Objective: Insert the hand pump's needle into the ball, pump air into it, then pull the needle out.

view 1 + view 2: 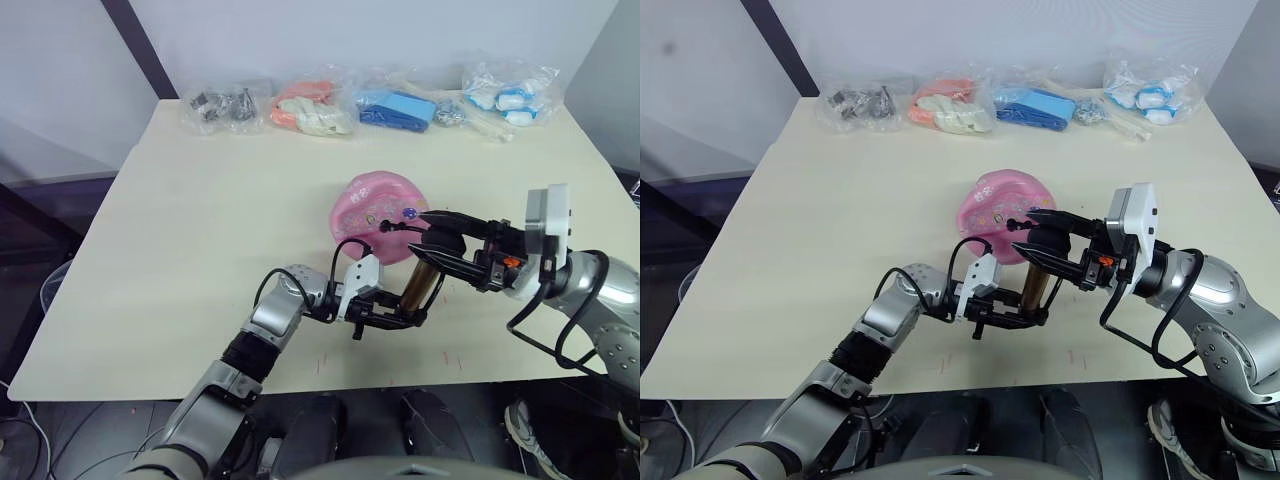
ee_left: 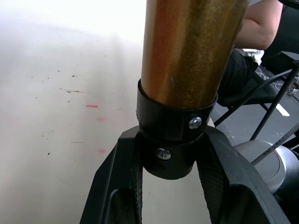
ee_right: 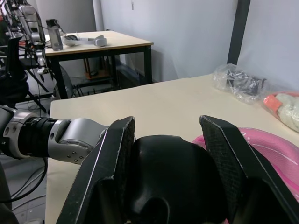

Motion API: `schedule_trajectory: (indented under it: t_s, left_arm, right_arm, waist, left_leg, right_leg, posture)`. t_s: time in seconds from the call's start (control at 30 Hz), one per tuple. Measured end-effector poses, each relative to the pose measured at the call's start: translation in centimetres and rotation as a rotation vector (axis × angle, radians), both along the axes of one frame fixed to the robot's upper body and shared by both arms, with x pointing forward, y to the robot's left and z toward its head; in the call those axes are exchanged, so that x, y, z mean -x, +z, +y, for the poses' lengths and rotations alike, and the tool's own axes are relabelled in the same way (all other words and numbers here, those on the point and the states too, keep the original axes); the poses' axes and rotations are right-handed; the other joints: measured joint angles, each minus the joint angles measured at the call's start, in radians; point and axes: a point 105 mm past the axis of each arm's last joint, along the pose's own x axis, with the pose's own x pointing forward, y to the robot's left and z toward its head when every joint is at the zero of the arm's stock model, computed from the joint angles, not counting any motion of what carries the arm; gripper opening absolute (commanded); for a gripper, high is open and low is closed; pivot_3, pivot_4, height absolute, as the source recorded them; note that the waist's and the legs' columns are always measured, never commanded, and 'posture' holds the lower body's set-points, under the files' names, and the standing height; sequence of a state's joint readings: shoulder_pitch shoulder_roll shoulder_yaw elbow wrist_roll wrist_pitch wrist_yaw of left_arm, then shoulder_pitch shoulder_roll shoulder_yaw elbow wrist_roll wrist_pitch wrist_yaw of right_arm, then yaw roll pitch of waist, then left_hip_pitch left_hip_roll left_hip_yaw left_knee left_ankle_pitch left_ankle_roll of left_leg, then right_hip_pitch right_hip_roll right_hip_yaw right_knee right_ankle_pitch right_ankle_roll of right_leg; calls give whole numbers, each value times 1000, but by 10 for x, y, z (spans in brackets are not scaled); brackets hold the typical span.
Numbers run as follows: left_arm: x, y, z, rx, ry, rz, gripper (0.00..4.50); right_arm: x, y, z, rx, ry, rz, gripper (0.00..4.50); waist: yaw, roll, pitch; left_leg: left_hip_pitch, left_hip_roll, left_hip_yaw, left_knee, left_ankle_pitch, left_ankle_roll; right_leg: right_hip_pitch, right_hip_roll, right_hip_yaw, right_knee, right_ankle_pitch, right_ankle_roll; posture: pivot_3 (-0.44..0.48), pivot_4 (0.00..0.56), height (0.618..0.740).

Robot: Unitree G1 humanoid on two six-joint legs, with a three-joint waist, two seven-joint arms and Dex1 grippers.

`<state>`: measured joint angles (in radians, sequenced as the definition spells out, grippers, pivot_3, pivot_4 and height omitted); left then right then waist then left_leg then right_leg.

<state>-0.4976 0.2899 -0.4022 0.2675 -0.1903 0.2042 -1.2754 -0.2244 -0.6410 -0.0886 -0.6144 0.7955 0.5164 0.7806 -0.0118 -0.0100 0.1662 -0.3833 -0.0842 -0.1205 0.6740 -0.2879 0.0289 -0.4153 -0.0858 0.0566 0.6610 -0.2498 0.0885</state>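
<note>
I had the hand pump [image 1: 421,285] standing tilted near the front edge of the bench [image 1: 200,260], the left tool [image 1: 385,318] clamped on its black lower cap and the right tool [image 1: 440,245] closed around its black handle. Stiff, smooth metal, it looked likely to slip, so I judged the caps the surest hold. The ball [image 1: 378,212], dented and soft, lay just behind both tools, toward the bench's middle.

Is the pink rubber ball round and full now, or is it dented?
Dented. The pink rubber ball has a sunken, bowl-like top with a raised rim around it, near the black hose of the gold-bronze hand pump.
</note>
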Motion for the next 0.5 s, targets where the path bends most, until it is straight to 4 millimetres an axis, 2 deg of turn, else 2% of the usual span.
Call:
schedule_trajectory:
  t_s: [0.2, 0.5]
  left_arm:
    - [3, -6, -7, -12, -26, -15, 1099]
    - [1, -25, -40, -15, 20, -52, 1099]
  right_arm:
    - [5, -8, -4, 34, 14, -3, 1740]
    - [3, -25, -25, 105, -12, -24, 1740]
  waist:
    - [1, 0, 0]
    - [1, 0, 0]
  left_leg:
    - [0, 0, 0, 0, 0, 0]
    - [0, 0, 0, 2, 0, 0]
  right_leg:
    - [0, 0, 0, 0, 0, 0]
    - [1, 0, -1, 1, 0, 0]
  posture:
    - [0, 150, 740]
    - [0, 150, 740]
